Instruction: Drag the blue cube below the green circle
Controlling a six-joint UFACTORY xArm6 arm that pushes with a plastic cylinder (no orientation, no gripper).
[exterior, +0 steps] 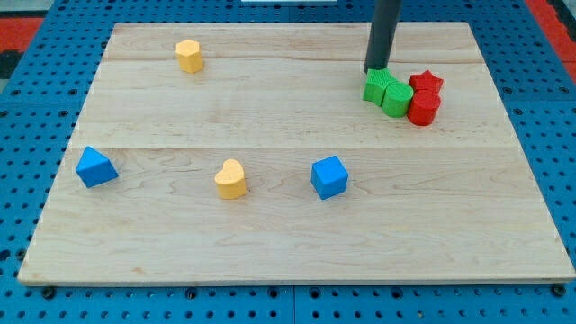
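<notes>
Tip (377,69) of ours touches the green circle's (397,97) upper-left neighbour, a green block (376,86); blue cube (329,176) sits well below-left; no claw shows.

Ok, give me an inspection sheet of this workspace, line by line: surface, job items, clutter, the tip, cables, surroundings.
Surface: wooden board, flat, lying on a blue perforated base.
Job's things: blue cube at lower centre; green circle at upper right, touching a second green block and the red blocks.
Clutter: blue block at the view's left; yellow heart; yellow block near the top; red star; red block.
Grippers: none; my tip is at the green block's top edge, far from the blue cube.
Cables: nothing seen.
Surroundings: red patches at the top corners.
</notes>
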